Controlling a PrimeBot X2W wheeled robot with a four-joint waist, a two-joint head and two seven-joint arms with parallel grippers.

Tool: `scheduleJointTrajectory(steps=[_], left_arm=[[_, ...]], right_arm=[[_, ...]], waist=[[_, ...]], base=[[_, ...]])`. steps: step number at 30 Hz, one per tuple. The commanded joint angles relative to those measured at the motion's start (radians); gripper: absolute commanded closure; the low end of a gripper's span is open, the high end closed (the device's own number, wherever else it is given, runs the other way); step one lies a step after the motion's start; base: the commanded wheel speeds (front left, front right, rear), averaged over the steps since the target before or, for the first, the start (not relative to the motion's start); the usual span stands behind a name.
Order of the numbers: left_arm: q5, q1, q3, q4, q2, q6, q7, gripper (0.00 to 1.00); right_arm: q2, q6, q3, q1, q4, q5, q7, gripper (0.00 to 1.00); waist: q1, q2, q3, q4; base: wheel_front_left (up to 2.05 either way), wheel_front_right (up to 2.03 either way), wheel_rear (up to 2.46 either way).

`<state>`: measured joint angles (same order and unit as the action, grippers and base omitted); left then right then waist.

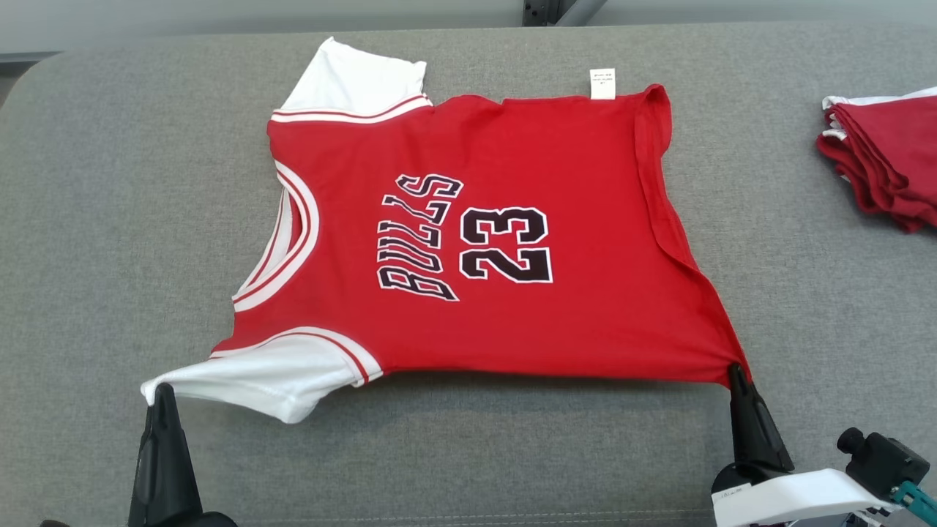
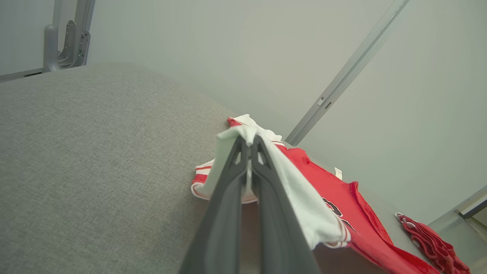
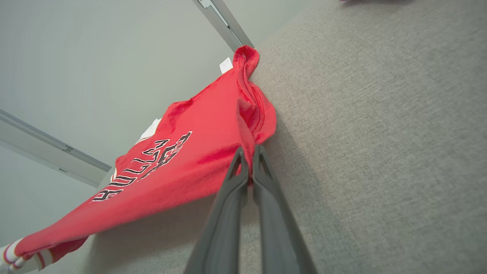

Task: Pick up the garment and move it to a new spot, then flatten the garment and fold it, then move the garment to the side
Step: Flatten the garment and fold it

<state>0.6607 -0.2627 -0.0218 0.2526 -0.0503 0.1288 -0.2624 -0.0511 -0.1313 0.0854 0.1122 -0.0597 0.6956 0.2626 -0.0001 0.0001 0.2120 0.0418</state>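
The garment (image 1: 468, 241) is a red jersey with white sleeves and "BULLS 23" on its front, spread sideways across the grey table (image 1: 88, 219). My left gripper (image 1: 162, 388) is shut on the tip of the near white sleeve (image 2: 300, 198). My right gripper (image 1: 736, 369) is shut on the jersey's near red hem corner (image 3: 247, 152). The near edge is lifted and stretched between both grippers, with shadow under it. The far edge rests on the table. In the wrist views each pair of fingers (image 2: 228, 198) (image 3: 228, 205) pinches cloth at the tips.
A stack of folded red garments (image 1: 886, 161) sits at the table's right edge, also seen in the left wrist view (image 2: 430, 243). A white label (image 1: 602, 83) sticks out at the jersey's far edge. Grey wall lies beyond the table.
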Motion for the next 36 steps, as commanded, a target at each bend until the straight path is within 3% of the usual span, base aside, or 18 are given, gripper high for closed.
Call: scheduleJointTrajectory(steps=[1,18,36], left_arm=[[-0.003,0.015,0.0,-0.006,-0.001,0.001,-0.003,1.0],[-0.094,0.356,0.109,-0.34,-0.024,0.002,-0.001,1.0],[-0.164,0.691,0.078,-0.603,-0.016,0.002,-0.001,1.0]], right_arm=[[-0.001,0.001,0.002,0.0,-0.011,0.01,0.004,1.0],[-0.001,0.001,0.015,-0.208,-0.225,0.105,0.004,1.0],[-0.001,0.001,0.051,-0.491,-0.383,0.117,0.004,1.0]], waist=[[0.0001,-0.0001,-0.014,-0.011],[0.0001,-0.0001,0.007,-0.027],[0.0001,-0.0001,0.138,-0.052]], base=[[0.0,0.0,0.0],[0.0,0.0,0.0],[0.0,0.0,0.0]])
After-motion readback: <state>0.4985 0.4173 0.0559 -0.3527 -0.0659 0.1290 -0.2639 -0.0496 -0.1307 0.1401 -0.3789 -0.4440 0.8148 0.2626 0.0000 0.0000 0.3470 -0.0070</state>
